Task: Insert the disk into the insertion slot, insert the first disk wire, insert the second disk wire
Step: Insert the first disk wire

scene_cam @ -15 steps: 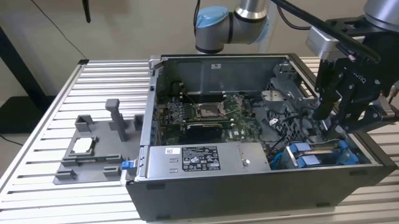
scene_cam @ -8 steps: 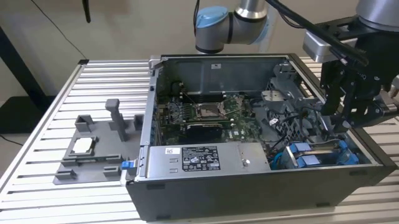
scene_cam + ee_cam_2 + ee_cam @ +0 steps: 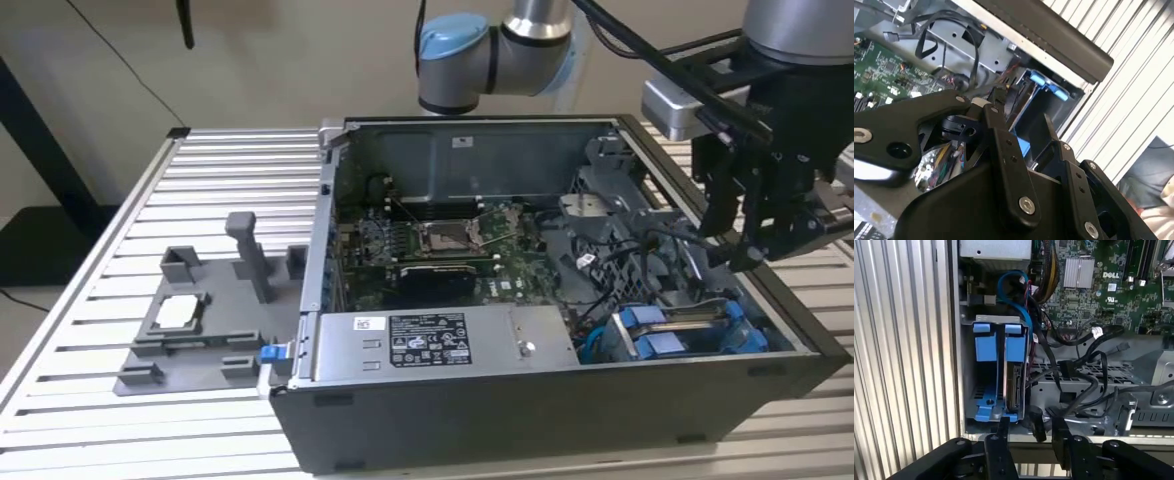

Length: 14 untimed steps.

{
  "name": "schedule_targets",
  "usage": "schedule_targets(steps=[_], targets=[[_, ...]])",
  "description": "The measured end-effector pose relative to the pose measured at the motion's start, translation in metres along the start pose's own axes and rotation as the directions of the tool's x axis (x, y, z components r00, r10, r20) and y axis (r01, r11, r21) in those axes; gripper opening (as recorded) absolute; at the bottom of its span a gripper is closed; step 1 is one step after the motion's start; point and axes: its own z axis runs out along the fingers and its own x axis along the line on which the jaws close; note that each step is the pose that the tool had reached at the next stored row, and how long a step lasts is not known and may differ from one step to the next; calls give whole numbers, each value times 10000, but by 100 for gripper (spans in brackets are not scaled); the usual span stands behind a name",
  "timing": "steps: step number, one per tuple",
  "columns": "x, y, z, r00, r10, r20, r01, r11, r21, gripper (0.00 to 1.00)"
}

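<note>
Blue plastic framing the disk (image 3: 1015,384), seated on edge inside the insertion slot (image 3: 985,385), in the open computer case (image 3: 561,410) at its corner toward the exterior view's right. Finds the gripper (image 3: 1030,423) just off the slot's outer end, above the case wall, fingers part open, clasping nothing. Near the disk, not touching. Loose black cables (image 3: 1081,385) right beside the slot.
</note>
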Motion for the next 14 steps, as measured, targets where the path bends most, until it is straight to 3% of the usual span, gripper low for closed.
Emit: schedule_targets(steps=[3,4,8,14], targets=[[-28,2,14,9997,-246,-43,247,9994,242,47],[-35,3,19,9994,-331,-87,333,9991,257,47],[-73,7,37,9974,-607,-379,616,9979,224,47],[-189,14,85,9939,-768,-794,784,9968,174,47]])
